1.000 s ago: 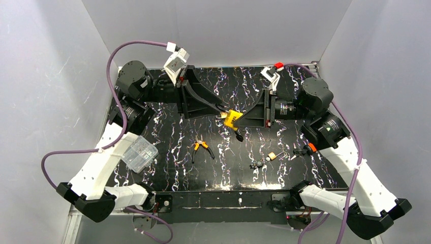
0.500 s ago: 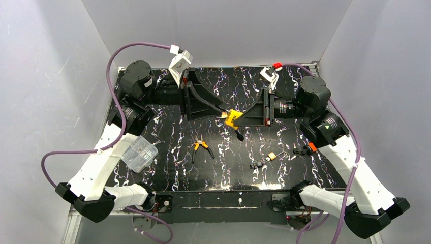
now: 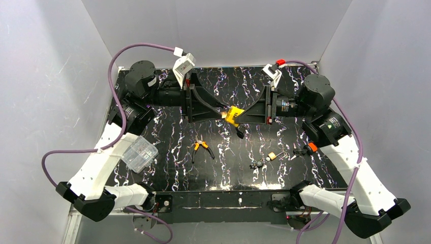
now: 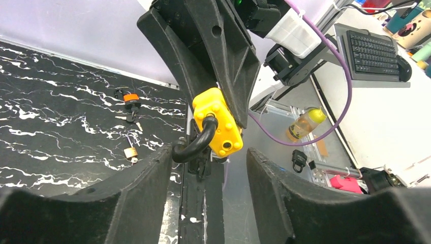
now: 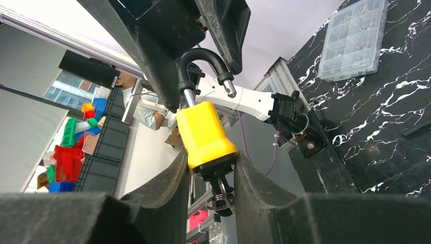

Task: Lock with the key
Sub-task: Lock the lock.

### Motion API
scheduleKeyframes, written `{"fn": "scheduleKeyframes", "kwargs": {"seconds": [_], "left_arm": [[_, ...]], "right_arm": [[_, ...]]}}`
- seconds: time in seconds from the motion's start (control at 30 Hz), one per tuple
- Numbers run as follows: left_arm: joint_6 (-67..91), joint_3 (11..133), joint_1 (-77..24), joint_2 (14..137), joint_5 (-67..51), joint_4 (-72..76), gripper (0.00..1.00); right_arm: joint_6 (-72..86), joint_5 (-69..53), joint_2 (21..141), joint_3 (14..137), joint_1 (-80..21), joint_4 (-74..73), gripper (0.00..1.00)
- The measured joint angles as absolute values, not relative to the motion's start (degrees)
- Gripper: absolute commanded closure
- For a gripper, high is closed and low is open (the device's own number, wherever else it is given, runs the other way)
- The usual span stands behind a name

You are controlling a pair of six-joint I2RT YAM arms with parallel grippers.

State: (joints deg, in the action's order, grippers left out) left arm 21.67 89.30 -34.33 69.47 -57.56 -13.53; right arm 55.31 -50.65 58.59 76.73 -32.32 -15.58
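Padlock [image 5: 206, 134], yellow-bodied, is clamped in the right hand [image 5: 210, 161] above the surface [image 3: 228, 147], a key ring [image 5: 219, 197] hanging from its base nearest that wrist, while its black shackle [image 5: 201, 58] stands sprung open beyond the fingertips, between the spread, empty fingers of the left hand [image 4: 208, 155]. I judge the right hand should grip firmly while the left presses the shackle's free leg squarely into its hole, and only then should the key be turned. No brand or writing on the lock can be read.
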Motion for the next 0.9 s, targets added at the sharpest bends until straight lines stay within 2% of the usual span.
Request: {"fn": "scheduleKeyframes", "kwargs": {"seconds": [0.37, 0.6, 0.73, 0.83, 0.9], "left_arm": [[21.6, 89.8, -34.3, 69.7, -56.5, -14.1, 0.58], [21.6, 90.0, -34.2, 69.7, -56.3, -14.1, 0.68], [21.9, 90.0, -34.2, 69.6, -56.7, -13.7, 0.79], [22.2, 89.9, -34.2, 69.4, -57.0, -13.8, 0.83], [22.5, 89.8, -34.2, 69.1, -57.5, -13.7, 0.81]], "right_arm": [[54.2, -50.5, 58.6, 76.7, -32.3, -15.5, 0.99], [53.8, -50.7, 58.6, 76.9, -32.3, -15.5, 0.99], [53.6, -50.8, 58.5, 77.4, -32.3, -15.6, 0.99], [53.2, -50.6, 58.5, 77.8, -32.3, -15.6, 0.99], [52.7, -50.0, 58.5, 77.9, -32.3, -15.7, 0.99]]}}
